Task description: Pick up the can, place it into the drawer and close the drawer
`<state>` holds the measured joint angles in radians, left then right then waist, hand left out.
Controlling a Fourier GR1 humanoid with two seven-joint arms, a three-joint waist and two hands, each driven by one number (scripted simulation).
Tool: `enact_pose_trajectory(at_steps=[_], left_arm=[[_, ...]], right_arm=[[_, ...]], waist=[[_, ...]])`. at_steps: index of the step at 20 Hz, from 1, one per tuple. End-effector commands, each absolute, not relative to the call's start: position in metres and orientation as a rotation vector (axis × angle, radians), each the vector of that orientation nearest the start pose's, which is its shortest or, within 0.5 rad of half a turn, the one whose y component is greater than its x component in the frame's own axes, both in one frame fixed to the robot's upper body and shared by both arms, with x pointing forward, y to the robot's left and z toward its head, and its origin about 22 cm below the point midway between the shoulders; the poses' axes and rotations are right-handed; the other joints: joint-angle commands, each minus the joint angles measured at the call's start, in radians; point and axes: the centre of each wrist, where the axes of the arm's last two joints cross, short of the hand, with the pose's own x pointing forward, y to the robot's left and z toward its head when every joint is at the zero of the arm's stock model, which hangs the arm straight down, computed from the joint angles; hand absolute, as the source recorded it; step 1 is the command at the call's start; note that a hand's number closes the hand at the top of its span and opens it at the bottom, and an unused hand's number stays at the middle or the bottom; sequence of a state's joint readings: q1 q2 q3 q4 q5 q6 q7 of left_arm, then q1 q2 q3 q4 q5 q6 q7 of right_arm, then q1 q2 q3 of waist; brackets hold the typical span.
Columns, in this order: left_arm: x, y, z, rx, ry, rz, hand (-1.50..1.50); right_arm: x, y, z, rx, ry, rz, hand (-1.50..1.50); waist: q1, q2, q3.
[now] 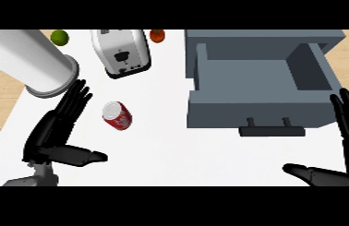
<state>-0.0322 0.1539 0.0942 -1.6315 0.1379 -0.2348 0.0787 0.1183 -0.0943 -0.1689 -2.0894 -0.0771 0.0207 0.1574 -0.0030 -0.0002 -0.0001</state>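
Left hand (56,130), black, on a grey forearm: lower left of the frame, fingers straight and spread, thumb out to the side, holding nothing.

Right hand (320,174), black: lower right corner and right edge, partly cut off; thumb and fingers extended, nothing in its grasp.

White counter top (170,146): bare surface fills the lower middle of the frame, with a strip of pale wood floor along the left edge.

Red cylindrical can with a silver top (117,115): standing upright on the counter, left of centre, just right of the left hand's fingertips and apart from them. Not in the drawer.

Grey box-shaped drawer with a dark bar handle (262,93): right half of the frame, pulled open, its inside visible.

Large white cylinder with a grey rim (37,63): upper left, standing upright, its end just above the left hand's fingers.

White and silver toaster (123,52): upper centre-left, tilted.

Green round fruit (60,36): top left, between cylinder and toaster.

Small orange-red round item (157,35): top centre, just right of the toaster.
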Motion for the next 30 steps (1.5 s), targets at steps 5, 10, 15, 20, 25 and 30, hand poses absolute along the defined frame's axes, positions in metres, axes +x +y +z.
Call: enact_pose_trajectory(at_steps=[5, 10, 15, 20, 25, 30], left_arm=[[0.250, 0.275, -0.028, -0.043, -1.554, -0.147, -1.50], [0.266, 0.293, -0.025, 0.000, -1.548, -0.112, -1.50], [0.251, 0.287, -0.052, 0.012, -1.520, -0.108, -1.50], [0.281, 0.288, -0.080, 0.022, -1.515, -0.100, -1.50], [0.269, 0.298, -0.109, -0.009, -1.474, -0.074, -1.50], [0.277, 0.293, -0.122, 0.017, -1.497, -0.065, -1.50]], right_arm=[[0.184, -0.281, 0.104, -0.182, -1.847, -0.070, -1.50], [0.170, -0.278, 0.118, -0.194, -1.836, -0.092, -1.50], [0.154, -0.303, 0.125, -0.188, -1.831, -0.066, -1.50], [0.160, -0.309, 0.137, -0.196, -1.846, -0.072, -1.50], [0.167, -0.294, 0.129, -0.195, -1.842, -0.064, -1.50], [0.171, -0.295, 0.132, -0.189, -1.849, -0.077, -1.50]], waist=[[-0.001, 0.001, 0.000], [-0.001, 0.000, 0.000], [-0.001, -0.001, 0.000], [-0.006, 0.001, 0.000], [-0.004, 0.001, 0.000], [-0.005, 0.002, -0.001]])
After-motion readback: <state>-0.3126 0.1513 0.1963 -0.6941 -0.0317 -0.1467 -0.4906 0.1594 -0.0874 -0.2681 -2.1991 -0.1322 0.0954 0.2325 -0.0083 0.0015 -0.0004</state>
